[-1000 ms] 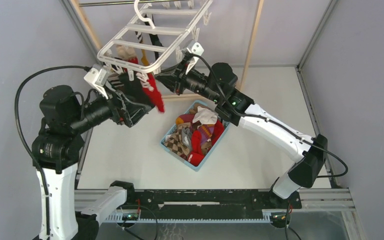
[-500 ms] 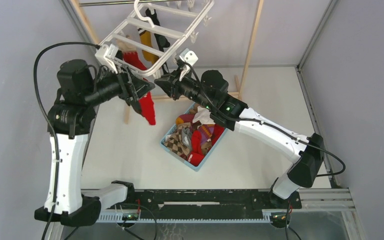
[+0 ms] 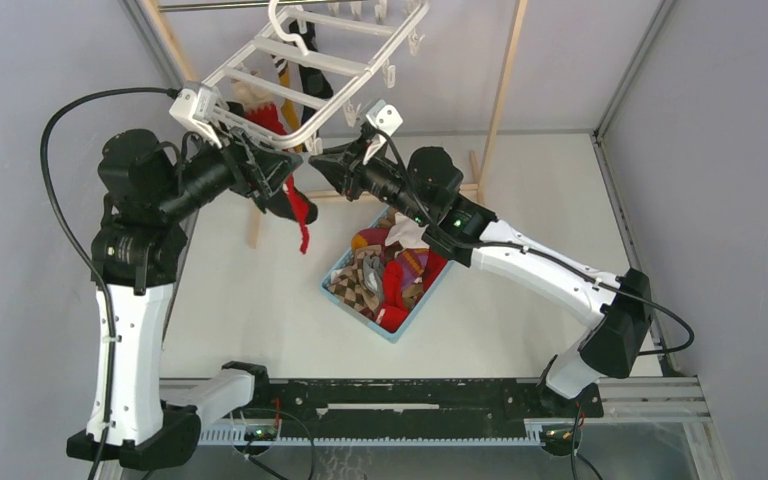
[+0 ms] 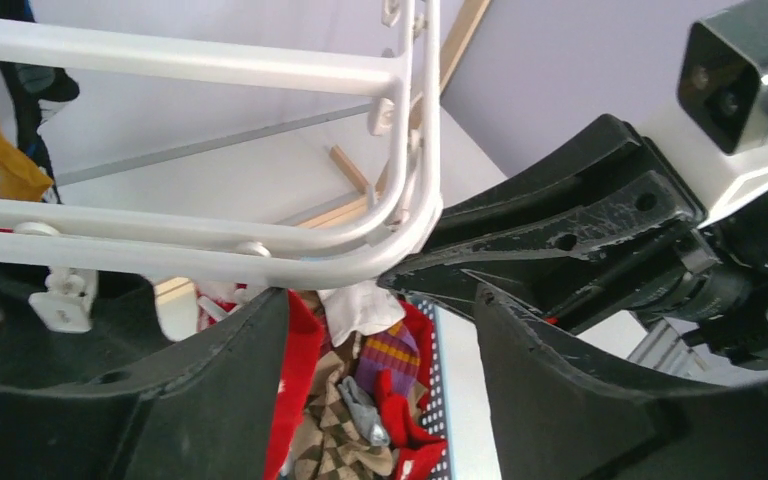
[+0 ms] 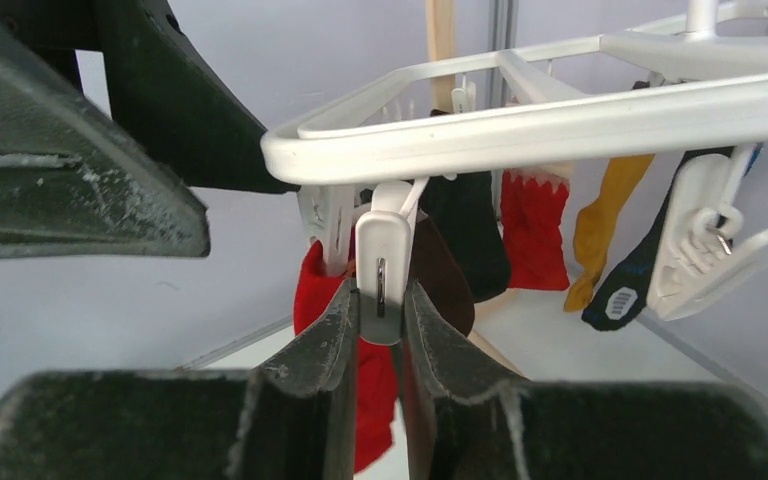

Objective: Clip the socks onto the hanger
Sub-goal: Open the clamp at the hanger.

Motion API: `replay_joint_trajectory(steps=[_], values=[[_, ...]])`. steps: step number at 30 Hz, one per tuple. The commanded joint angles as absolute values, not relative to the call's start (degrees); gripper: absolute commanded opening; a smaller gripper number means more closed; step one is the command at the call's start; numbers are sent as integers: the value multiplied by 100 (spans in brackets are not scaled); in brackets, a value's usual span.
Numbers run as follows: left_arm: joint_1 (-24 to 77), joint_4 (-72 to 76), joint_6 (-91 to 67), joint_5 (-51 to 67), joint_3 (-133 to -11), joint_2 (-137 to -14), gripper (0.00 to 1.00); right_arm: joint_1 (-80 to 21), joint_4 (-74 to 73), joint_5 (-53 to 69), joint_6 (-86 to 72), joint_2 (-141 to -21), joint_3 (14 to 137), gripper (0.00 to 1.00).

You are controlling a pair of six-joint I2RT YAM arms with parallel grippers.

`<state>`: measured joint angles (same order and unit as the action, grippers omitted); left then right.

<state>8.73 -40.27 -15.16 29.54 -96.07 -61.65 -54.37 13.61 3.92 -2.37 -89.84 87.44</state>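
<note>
Above the far edge of the table [image 3: 550, 190], towards its far-left corner, the hanger [image 5: 560, 125] hangs tilted, with both arms raised to its near corner. My right gripper [image 5: 380, 300] is squeezed onto one dangling clip [image 5: 380, 255], a finger on each side of it. My left gripper [image 4: 380, 300] stands wide apart just under the frame's rounded corner. The red sock [image 3: 302, 215] lies along the inner face of one finger and dangles below, but I cannot tell whether anything actually pins it there. Several other socks already hang from the hanger; the rest sit piled in the blue basket [image 3: 358, 314] near the middle of the table.

What worries me is that the red sock looks barely supported, so it could slide off and drop before the clip bites. I expect the hanger to swing on its hook. The left gripper is almost touching the frame, and a nudge from it could drag the clip out of my right-hand pinch. The two grippers are also very close together, so a careless approach risks a knock. A neighbouring clip hangs right beside mine, and the cuff could end up in the wrong one.
</note>
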Motion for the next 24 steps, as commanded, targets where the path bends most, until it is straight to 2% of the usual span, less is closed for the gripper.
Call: replay_joint_trajectory(steps=[1,9,18,24], values=[[817,-3138,-1909,3495,-9106,-5847,76,-5565,1600,416,-149,-8813,8722,0],[822,-2737,-2460,3533,-8812,-5884,79,-5752,1563,509,-161,-8894,8826,0],[817,-2330,-2822,3467,-8601,-5905,76,-6038,1355,398,-16,-9028,8942,0],[827,-2298,-2836,3622,-8877,-6176,72,-6140,1284,372,-9,-9152,9125,0]])
